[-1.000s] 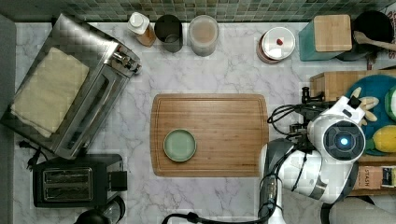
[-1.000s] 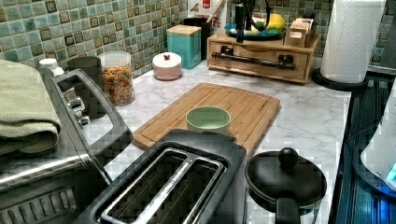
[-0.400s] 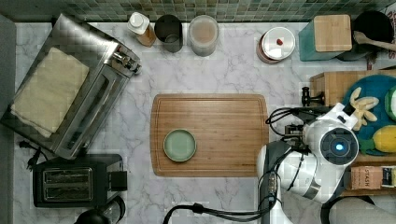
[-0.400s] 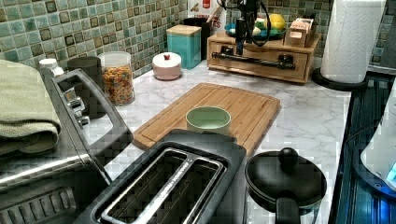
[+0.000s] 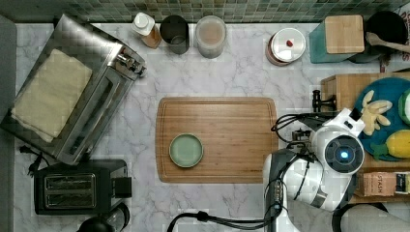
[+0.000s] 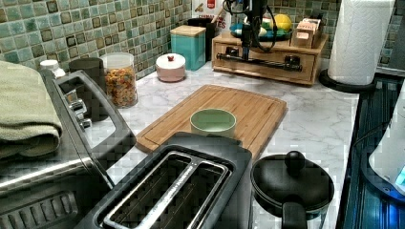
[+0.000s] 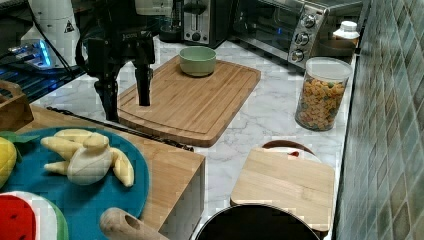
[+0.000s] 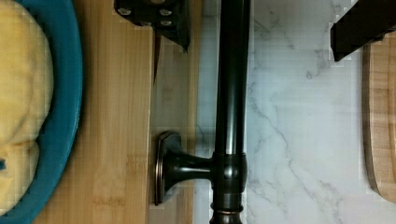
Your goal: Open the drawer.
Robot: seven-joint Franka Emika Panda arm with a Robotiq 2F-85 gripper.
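Bamboo, wide and shallow, the drawer (image 6: 267,64) sits shut at three o'clock in the top view, beside the grooved wooden cutting board (image 5: 217,140). My black two-fingered gripper (image 7: 126,95) hangs spread astride its long black bar handle (image 8: 231,107). I judge the next move: close, then pull outward.

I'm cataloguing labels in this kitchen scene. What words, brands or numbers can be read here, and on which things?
"STASH": on the small box lying on top of the wooden drawer unit, in the top view.
White print on the black robot arm, in the right view: too blurred to read.
Red and white package against the tiled wall, in the left view: print too small to read.
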